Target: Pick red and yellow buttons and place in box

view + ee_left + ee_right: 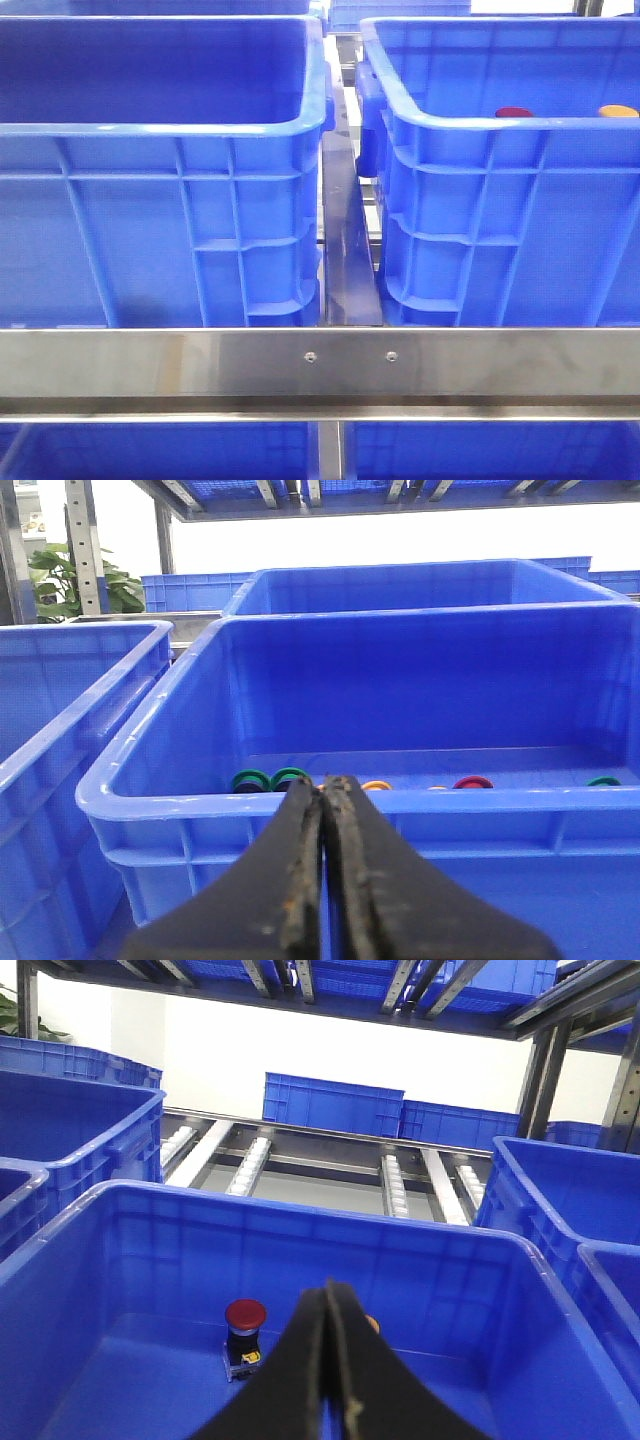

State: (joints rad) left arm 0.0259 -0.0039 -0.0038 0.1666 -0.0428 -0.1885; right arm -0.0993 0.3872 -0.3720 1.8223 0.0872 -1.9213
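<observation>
In the front view the dark red button (514, 113) and the yellow-orange button (618, 111) just show over the rim of the right blue crate (470, 127); neither gripper shows there. In the right wrist view the red button (245, 1315) stands upright on the floor of a blue crate (300, 1208). The yellow-orange button (371, 1325) is mostly hidden behind my right gripper (327, 1290), which is shut and empty above the near rim. My left gripper (323, 785) is shut and empty in front of a blue crate (480, 802).
A second large blue crate (150, 128) stands left of a steel divider (345, 240). The crate in the left wrist view holds green rings (250, 779), an orange one (376, 785) and a red one (472, 782). A steel rail (320, 360) crosses the front. Roller conveyor (400, 1180) lies beyond.
</observation>
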